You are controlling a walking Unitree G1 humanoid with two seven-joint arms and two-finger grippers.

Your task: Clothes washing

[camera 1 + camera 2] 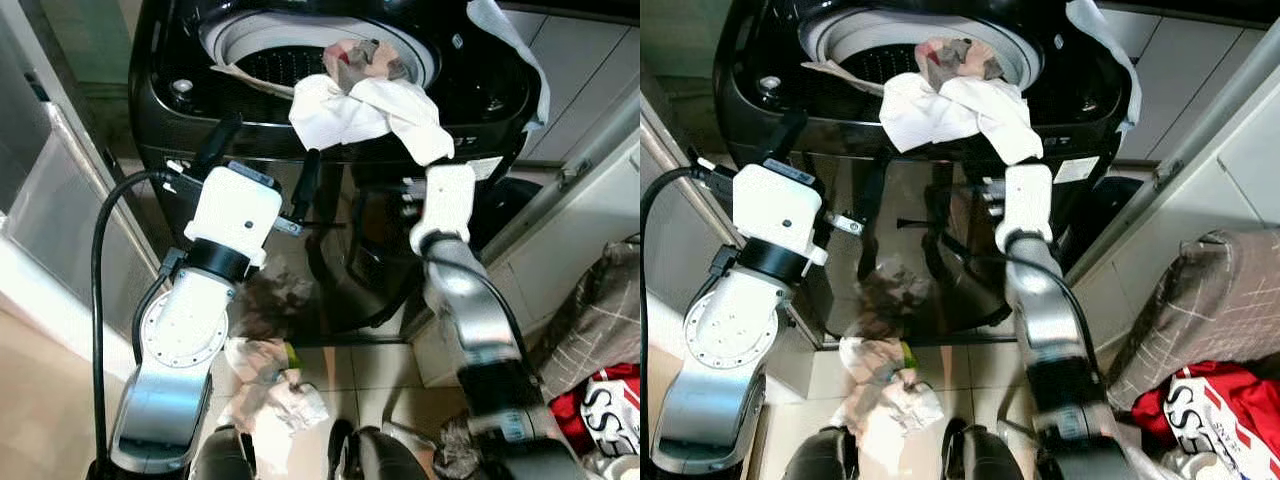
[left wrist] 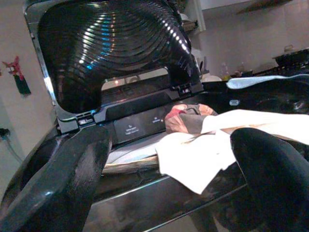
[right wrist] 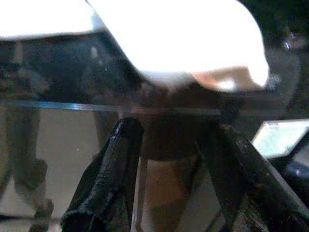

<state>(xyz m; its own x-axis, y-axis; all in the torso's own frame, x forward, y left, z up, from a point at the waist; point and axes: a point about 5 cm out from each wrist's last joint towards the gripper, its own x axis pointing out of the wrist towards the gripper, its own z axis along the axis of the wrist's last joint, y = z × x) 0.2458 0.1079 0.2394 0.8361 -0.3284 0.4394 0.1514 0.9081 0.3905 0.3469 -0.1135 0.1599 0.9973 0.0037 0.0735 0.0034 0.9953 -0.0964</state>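
From the head camera, a glossy black top-loading washing machine (image 1: 330, 150) stands open, with a white cloth (image 1: 365, 112) draped over the front rim of its drum and a reddish patterned garment (image 1: 362, 58) bunched just behind it. The left gripper (image 1: 262, 165) hovers before the machine's front, fingers spread apart. The right gripper (image 1: 440, 170) sits just under the hanging white cloth. Crumpled clothes (image 1: 265, 385) lie on the tiled floor.

In the left wrist view, both fingers (image 2: 58, 179) stand wide, framing the cloth.

In the right wrist view, the right gripper's fingers (image 3: 108, 179) are parted below the cloth's hem, gripping nothing.
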